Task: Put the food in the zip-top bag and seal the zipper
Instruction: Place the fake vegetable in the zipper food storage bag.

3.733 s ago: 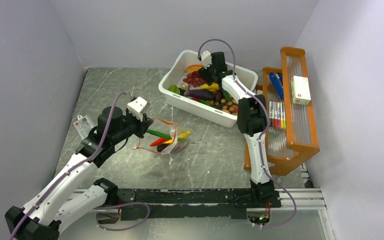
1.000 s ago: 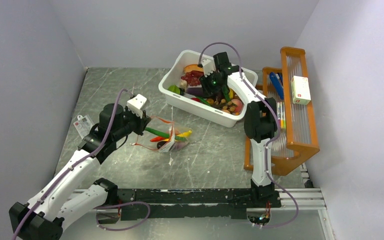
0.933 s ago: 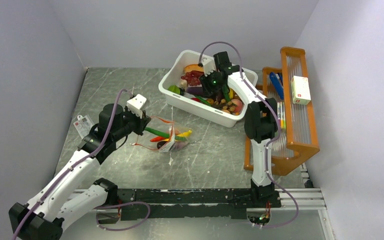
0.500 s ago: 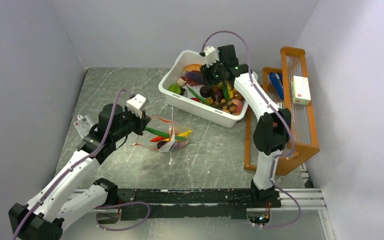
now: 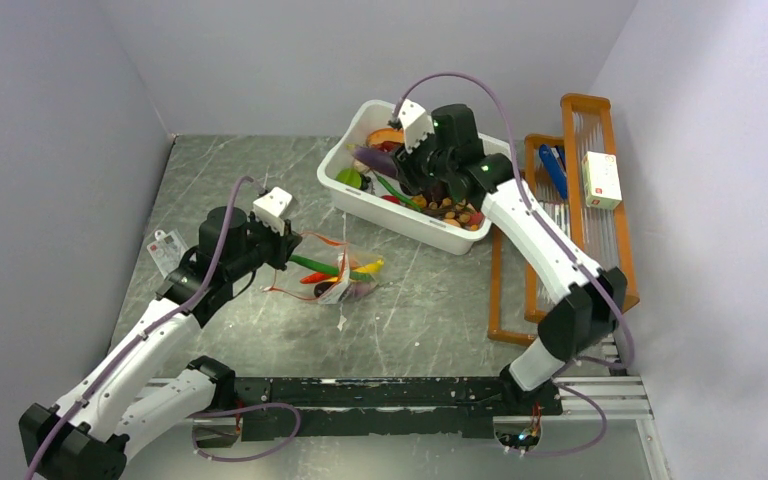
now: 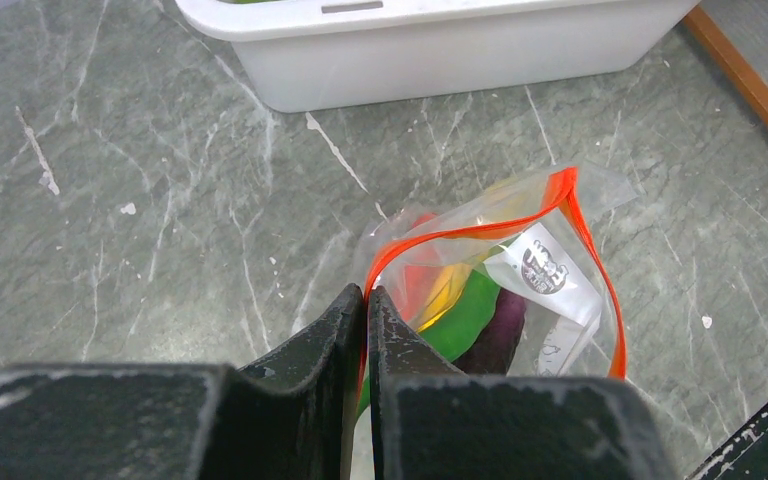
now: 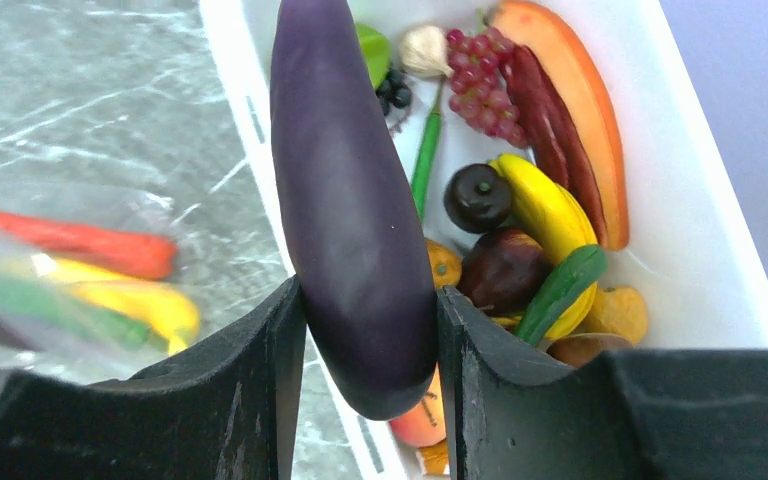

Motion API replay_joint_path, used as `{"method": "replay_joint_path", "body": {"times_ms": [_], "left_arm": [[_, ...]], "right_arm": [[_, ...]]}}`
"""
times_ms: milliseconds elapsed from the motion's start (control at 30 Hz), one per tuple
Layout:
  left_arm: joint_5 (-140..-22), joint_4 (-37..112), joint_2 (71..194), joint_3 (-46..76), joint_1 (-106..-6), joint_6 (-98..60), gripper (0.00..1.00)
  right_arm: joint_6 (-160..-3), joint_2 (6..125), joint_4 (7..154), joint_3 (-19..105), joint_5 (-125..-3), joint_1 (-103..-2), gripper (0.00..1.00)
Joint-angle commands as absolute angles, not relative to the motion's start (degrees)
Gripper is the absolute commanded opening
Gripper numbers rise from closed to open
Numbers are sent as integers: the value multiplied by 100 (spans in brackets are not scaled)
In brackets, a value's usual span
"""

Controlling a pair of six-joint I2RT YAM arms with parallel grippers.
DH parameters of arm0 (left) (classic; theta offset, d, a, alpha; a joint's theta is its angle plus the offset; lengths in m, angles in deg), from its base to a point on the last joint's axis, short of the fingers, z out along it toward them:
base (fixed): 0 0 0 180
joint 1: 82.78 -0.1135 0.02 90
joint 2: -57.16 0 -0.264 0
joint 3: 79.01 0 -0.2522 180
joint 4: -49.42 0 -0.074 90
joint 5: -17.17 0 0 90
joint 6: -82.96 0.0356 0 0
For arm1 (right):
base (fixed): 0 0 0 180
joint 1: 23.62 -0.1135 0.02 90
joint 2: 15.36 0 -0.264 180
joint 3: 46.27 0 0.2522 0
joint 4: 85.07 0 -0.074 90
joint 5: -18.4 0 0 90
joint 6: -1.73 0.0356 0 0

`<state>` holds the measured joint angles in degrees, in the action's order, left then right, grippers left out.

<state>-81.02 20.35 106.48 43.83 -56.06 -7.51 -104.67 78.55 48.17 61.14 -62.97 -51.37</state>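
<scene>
My left gripper [image 6: 365, 292] is shut on the orange-red zipper [image 6: 480, 228] of the clear zip-top bag [image 5: 335, 275], holding its mouth open on the table. The bag [image 6: 520, 290] holds green, yellow, red and purple toy food. My right gripper [image 7: 370, 330] is shut on a long purple eggplant [image 7: 345, 190], raised above the left part of the white tub [image 5: 355, 200]. The eggplant [image 5: 375, 158] points left. More food [image 7: 550, 215] lies in the tub: grapes, banana, cucumber and others.
An orange wooden rack [image 5: 600, 200] with marker pens and a small white box [image 5: 600, 180] stands at the right. A small tag [image 5: 164, 250] lies at the left by the wall. The tub's wall [image 6: 440, 60] stands just beyond the bag.
My right gripper has closed on the purple eggplant in the tub, lifted it and swung it leftward above the tub. My left gripper and the bag have hardly moved.
</scene>
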Motion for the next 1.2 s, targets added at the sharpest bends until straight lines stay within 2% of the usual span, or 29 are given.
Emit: {"method": "replay_joint_path", "body": {"times_ms": [0, 233, 333, 700, 900, 1167], "left_arm": [[-8287, 2116, 10596, 4338, -5650, -847, 7], [-8408, 2250, 10557, 4332, -5651, -1030, 7], [-8495, 2283, 10599, 4219, -5650, -1303, 7], [-8878, 1951, 11137, 3035, -5650, -2508, 7], [-8875, 2061, 11326, 2890, -5650, -2585, 7], [-8806, 2214, 11527, 3007, -5650, -2530, 7]], "right_arm": [[-10453, 7105, 4842, 5747, -6550, -5581, 32], [-10359, 6292, 4096, 5824, -6727, -6065, 32], [-10507, 5954, 3851, 5780, -6443, -6267, 32], [-11662, 4637, 2945, 5409, -6591, -6763, 32], [-12274, 4554, 2603, 5385, -6459, -6875, 32], [-12224, 4972, 2297, 5361, -6404, -7275, 30]]}}
